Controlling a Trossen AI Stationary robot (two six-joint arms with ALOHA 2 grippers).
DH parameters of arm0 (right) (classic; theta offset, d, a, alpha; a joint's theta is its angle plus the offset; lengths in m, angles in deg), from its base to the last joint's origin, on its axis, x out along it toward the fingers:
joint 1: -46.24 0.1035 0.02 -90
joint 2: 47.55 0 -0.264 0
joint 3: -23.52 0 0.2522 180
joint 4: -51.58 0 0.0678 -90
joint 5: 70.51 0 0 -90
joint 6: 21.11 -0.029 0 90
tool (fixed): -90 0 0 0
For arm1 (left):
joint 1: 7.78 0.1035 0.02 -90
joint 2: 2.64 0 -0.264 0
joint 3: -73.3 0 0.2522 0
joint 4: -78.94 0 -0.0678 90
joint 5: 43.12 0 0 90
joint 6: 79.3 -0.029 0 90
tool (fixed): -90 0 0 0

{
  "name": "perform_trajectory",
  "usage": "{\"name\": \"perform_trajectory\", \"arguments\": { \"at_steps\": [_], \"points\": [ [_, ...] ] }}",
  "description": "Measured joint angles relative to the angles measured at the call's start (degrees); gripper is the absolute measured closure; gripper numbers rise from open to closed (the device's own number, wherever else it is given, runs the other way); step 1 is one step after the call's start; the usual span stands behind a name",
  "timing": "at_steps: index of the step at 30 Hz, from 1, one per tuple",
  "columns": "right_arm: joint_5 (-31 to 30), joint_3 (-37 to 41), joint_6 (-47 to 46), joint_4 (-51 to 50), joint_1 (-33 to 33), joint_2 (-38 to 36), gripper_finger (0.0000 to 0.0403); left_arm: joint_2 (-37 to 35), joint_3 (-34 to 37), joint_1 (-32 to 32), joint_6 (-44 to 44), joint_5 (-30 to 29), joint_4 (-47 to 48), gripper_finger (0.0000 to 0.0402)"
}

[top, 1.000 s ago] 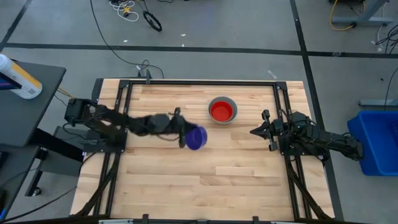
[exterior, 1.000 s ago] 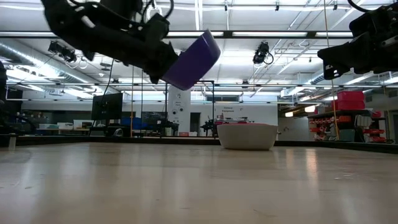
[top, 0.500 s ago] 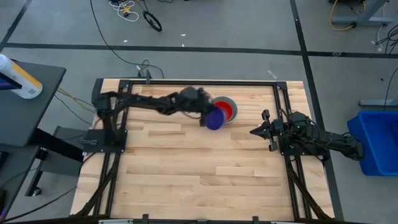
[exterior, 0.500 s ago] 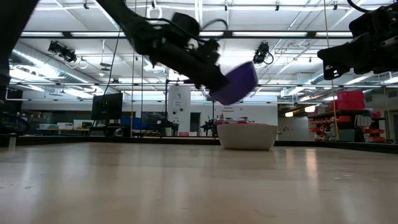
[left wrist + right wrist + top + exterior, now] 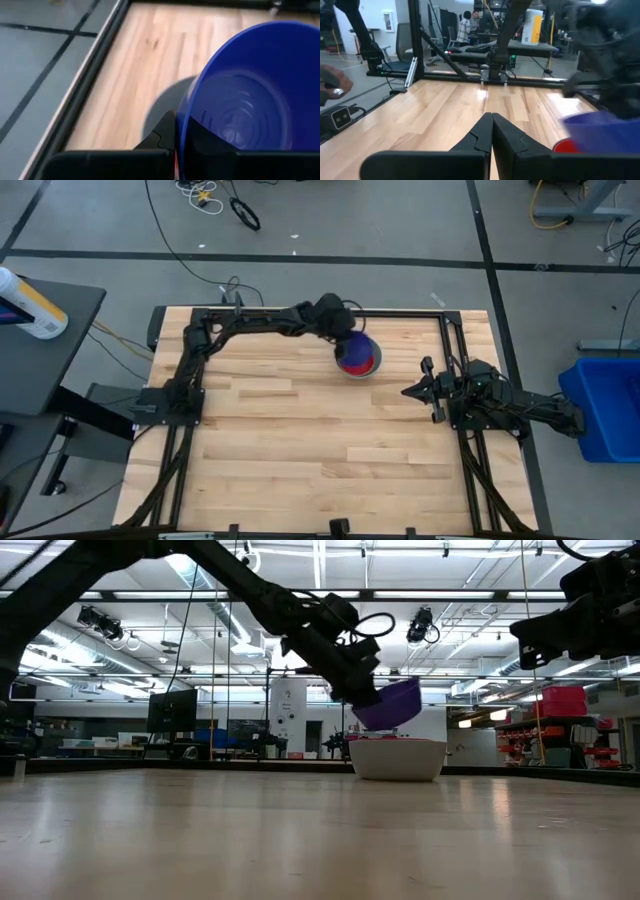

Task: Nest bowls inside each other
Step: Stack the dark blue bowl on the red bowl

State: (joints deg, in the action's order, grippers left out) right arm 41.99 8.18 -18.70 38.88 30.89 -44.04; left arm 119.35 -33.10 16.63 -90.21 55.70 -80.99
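Dark blue bowl (image 5: 352, 352) hanging just over the red bowl (image 5: 366, 361) at the far side of the bench (image 5: 300, 460).

I've got the left tool (image 5: 343, 340) pinched on the blue bowl's rim wall, bowl tilted, not yet seated in the grey-sided stack (image 5: 398, 759). Looks like thin, light, slick plastic w/ some flex, so I'd keep to the rim grip. Right tool (image 5: 408, 391) parked at the bench's right edge, pressed together, holding nothing.

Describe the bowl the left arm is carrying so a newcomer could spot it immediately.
On the wooden table, look near the far edge at the stack topped by a small red plastic bowl. Just above it, pinched by the left end effector, hangs the small round dark blue plastic bowl, the only one off the table.
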Motion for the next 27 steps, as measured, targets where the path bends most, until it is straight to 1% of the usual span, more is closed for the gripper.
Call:
{"name": "perform_trajectory", "arguments": {
  "at_steps": [2,4,6,9,11,14,17,22,27],
  "points": [
    [0.0,0.0,0.0,0.1,0.0,0.3,0.0390,0.2,-1.3,0.7,0.0,0.8,4.7,0.0395],
    [0.0,0.0,0.0,0.0,0.0,0.5,0.0390,1.1,-2.4,0.8,-0.2,0.2,4.8,0.0395],
    [0.0,0.0,0.0,0.0,0.0,0.9,0.0390,1.4,-3.1,0.9,-0.3,0.3,9.3,0.0395],
    [0.1,0.0,0.0,0.1,0.0,1.1,0.0390,2.9,-4.8,0.8,-1.5,0.6,10.1,0.0395],
    [0.1,0.0,0.0,0.1,0.0,1.0,0.0390,3.0,-5.8,0.8,-1.6,1.2,13.6,0.0395],
    [0.1,0.0,0.0,0.1,0.0,1.1,0.0390,2.9,-7.3,0.6,-2.0,1.1,14.2,0.0395],
    [0.1,0.0,0.0,0.0,0.0,1.2,0.0390,2.9,-8.4,0.6,-2.2,1.0,17.3,0.0395],
    [0.1,0.0,0.0,0.0,0.0,1.3,0.0390,2.9,-9.8,0.4,-2.8,0.7,19.4,0.0395],
    [0.1,0.0,0.0,0.0,0.0,1.3,0.0390,2.9,-11.2,0.1,-2.7,-0.4,20.1,0.0395]
  ]
}}
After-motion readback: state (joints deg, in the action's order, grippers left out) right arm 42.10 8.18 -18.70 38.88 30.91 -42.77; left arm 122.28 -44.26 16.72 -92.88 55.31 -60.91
